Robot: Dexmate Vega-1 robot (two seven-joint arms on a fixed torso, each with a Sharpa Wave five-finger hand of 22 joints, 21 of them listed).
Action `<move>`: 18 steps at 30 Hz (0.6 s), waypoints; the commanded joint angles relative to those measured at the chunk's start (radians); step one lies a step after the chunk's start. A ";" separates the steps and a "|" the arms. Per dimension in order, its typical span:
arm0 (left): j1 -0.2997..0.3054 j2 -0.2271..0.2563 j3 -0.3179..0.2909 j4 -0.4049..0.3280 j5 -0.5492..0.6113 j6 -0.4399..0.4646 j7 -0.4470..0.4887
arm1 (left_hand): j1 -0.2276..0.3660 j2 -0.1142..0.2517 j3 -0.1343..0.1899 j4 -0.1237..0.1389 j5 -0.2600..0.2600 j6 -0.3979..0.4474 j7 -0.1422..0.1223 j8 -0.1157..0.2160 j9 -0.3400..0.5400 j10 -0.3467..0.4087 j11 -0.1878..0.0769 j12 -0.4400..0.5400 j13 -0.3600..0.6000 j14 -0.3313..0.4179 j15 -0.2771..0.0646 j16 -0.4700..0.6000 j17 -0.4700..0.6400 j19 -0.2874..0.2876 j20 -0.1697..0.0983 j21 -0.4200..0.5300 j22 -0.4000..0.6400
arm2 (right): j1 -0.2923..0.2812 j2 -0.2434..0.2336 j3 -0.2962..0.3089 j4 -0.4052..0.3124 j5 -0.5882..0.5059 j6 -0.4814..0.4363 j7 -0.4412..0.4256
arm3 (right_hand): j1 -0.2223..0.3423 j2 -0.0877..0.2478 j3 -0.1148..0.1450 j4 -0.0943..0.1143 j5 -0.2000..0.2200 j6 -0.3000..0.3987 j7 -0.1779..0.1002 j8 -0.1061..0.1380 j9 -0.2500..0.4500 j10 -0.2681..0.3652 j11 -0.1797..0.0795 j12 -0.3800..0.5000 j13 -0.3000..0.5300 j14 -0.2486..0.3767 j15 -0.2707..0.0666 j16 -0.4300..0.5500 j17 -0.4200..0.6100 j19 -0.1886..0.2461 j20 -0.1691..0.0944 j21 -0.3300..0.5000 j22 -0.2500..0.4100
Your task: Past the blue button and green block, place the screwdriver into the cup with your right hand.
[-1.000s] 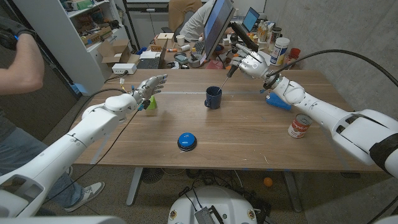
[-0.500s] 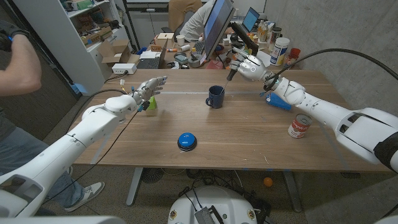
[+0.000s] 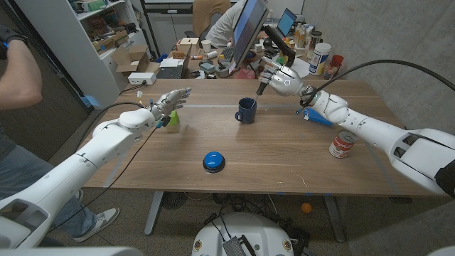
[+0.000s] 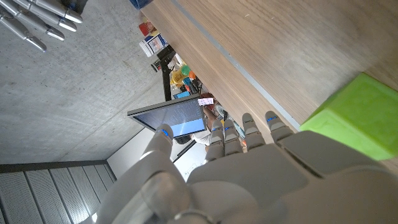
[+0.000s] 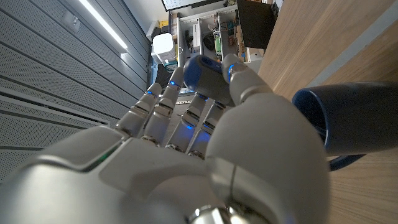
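Left hand (image 3: 167, 102), at about 10 o'clock from the worktop's centre: raised just above the surface, fingers spread and extended, nothing in it. The green block (image 3: 173, 118) sits right beside it on the worktop (image 3: 284, 153); in the left wrist view the block (image 4: 354, 121) shows just past the back of the hand (image 4: 249, 180).

Blue button (image 3: 213, 161), near edge, roughly 7 o'clock from centre, standing apart from everything else.

Cup (image 3: 245, 111), dark blue mug, upright, mouth open upward, about 12 o'clock from centre, well beyond the button. In the right wrist view its rim (image 5: 354, 121) lies close beside the right hand.

Right hand (image 3: 279, 77), at about 1 o'clock from the cup and raised above it: fingers clenched around the screwdriver (image 3: 261, 88), whose dark shaft points down through the cup's mouth. Tip hangs just below the rim; already inside as far as I can tell. In the right wrist view the hand (image 5: 205, 137) closes on a blue rounded handle end (image 5: 202, 71).

Handling judgement: screwdriver is rigid, light, top-heavy at the handle; smooth handle could slip or swing if the hold loosens early. Hold on the handle looks right, since it leaves the shaft free to enter first. The cup is light enough to tip if the shaft strikes its rim.

Further right: a blue object (image 3: 320, 117) under the forearm, and a red-and-white can (image 3: 342, 144) at 4 o'clock.
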 commanded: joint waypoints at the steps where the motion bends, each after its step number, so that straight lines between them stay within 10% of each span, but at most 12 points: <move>1: 0.008 0.003 -0.009 0.021 -0.006 -0.038 -0.028 | -0.006 0.003 0.000 -0.004 0.007 -0.002 0.000 0.004 0.004 -0.001 0.001 0.001 0.005 -0.005 0.005 0.003 0.005 -0.006 0.001 0.005 0.003 | -0.023 -0.003 0.017 -0.059 0.000 0.019 0.000 | -0.038 -0.007 0.027 0.021 0.015 0.030 0.017 -0.018 -0.005 -0.124 0.009 -0.015 0.013 -0.052 -0.070 -0.021 0.011 -0.026 0.005 0.000 0.005; 11: 0.021 0.008 -0.022 0.027 -0.016 -0.055 -0.034 | -0.006 0.004 0.000 -0.004 0.007 -0.002 0.001 0.005 0.004 -0.001 0.001 0.001 0.005 -0.004 0.007 0.003 0.005 -0.012 0.001 0.003 0.003 | -0.036 0.034 0.072 -0.054 0.005 0.087 0.000 | -0.165 -0.090 0.010 0.029 0.075 -0.326 0.019 -0.185 -0.022 -0.429 0.077 -0.017 0.022 -0.305 0.040 -0.040 0.005 -0.119 0.024 0.000 0.006; 18: 0.023 0.006 -0.027 0.033 -0.021 -0.063 -0.034 | -0.006 0.004 0.000 -0.004 0.007 -0.002 0.000 0.005 0.004 -0.002 0.001 0.001 0.005 -0.004 0.007 0.003 0.005 -0.012 0.002 0.004 0.003 | -0.044 0.039 0.099 -0.067 0.005 0.116 0.000 | -0.196 -0.098 -0.004 0.031 0.086 -0.381 0.025 -0.215 -0.024 -0.483 0.113 -0.019 0.020 -0.354 0.060 -0.042 -0.003 -0.132 0.041 0.000 0.006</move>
